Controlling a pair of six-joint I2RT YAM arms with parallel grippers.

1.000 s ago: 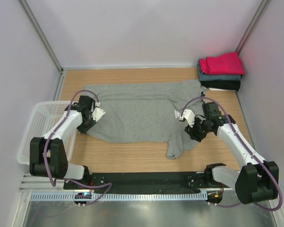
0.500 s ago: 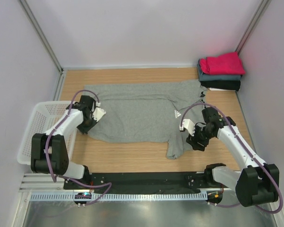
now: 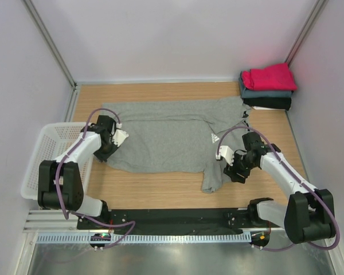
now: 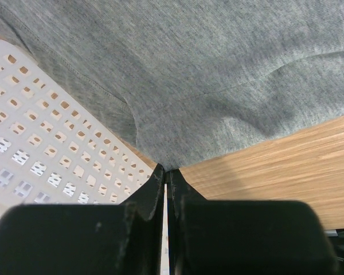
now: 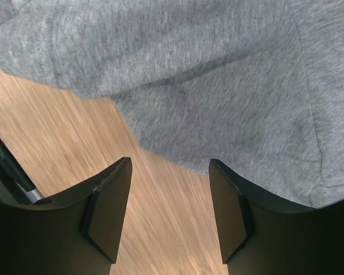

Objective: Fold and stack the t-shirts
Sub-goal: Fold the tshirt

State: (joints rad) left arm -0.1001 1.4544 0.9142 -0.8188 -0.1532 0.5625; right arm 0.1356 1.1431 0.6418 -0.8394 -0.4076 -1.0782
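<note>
Pinching the grey t-shirt [image 3: 166, 137] hem at their tips, left gripper [image 4: 165, 172] fingers press together. Right gripper [image 5: 169, 163] fingers are spread, cloth edge just beyond them. The shirt's long axis runs left-right, collar rightward.

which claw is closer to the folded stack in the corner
Right. The right claw is at the grey shirt's right side, in front of the stack; the left claw pinches the shirt's left edge.

We look down on the whole table [image 3: 160, 192] from above and behind. Both wrist views face down, close over the shirt [image 3: 172, 134], which all three share.
</note>
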